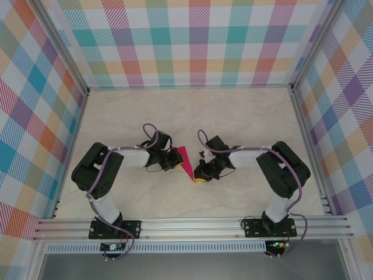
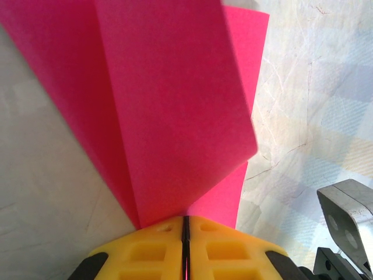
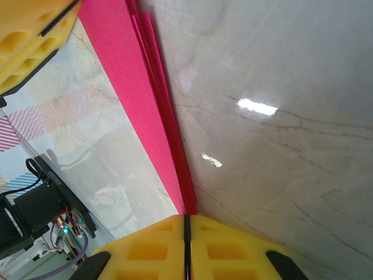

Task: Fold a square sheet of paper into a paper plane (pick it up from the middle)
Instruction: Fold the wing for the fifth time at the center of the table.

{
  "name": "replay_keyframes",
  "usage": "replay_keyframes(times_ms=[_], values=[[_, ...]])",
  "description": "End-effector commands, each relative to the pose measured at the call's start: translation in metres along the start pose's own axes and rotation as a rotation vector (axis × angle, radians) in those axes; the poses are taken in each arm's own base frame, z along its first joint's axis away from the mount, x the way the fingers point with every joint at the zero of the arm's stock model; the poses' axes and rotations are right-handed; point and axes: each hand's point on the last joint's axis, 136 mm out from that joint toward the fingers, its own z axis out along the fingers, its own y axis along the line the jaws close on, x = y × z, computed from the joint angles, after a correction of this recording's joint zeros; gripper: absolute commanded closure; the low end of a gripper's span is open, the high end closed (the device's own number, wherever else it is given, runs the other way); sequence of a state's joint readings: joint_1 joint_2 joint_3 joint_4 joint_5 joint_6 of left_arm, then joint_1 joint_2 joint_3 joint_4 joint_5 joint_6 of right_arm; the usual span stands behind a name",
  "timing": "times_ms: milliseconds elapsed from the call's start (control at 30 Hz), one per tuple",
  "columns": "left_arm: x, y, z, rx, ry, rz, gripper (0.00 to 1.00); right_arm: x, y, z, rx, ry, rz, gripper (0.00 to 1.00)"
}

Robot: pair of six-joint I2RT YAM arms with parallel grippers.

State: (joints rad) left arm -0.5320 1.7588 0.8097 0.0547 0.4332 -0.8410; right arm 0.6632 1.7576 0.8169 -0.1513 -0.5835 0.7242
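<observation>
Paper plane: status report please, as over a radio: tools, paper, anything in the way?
Left tool shut on paper plane. Right tool shut on it too. Folded layers splayed, between both tools. Nothing seen in the way.

Yellow end effector (image 2: 185, 221), purple cables (image 1: 145, 127).

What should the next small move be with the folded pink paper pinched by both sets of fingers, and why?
Probably hold the folded pink paper still with the left fingers and pinch along its fold with the right. The left fingers and right fingers are both shut on it, and its top layer bows away from the layers beneath, so the fold looks unset.
</observation>
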Motion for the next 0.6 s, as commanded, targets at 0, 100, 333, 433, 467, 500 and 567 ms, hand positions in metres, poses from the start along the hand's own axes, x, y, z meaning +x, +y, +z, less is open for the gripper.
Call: replay_keyframes(times_ms=[0,100,333,433,467,500,567], values=[[0.015,0.04,0.008,-0.135,0.032,-0.049,0.9,0.012,-0.014,0.007,0.045,0.048,0.024,0.92],[0.015,0.04,0.008,-0.135,0.031,-0.05,0.9,0.012,-0.018,0.01,0.082,0.055,0.023,0.92],[0.016,0.04,0.008,-0.135,0.034,-0.049,0.9,0.0,0.006,-0.017,0.08,-0.064,-0.082,0.8],[0.016,0.04,0.009,-0.134,0.036,-0.049,0.9,-0.009,0.021,-0.034,0.08,-0.143,-0.134,0.76],[0.016,0.04,0.009,-0.135,0.038,-0.048,0.9,-0.011,0.023,-0.036,0.081,-0.153,-0.141,0.76],[0.016,0.04,0.01,-0.133,0.039,-0.047,0.9,-0.014,0.027,-0.037,0.075,-0.16,-0.152,0.76],[0.016,0.039,0.011,-0.128,0.043,-0.047,0.9,-0.018,0.035,-0.034,0.046,-0.15,-0.164,0.76]])
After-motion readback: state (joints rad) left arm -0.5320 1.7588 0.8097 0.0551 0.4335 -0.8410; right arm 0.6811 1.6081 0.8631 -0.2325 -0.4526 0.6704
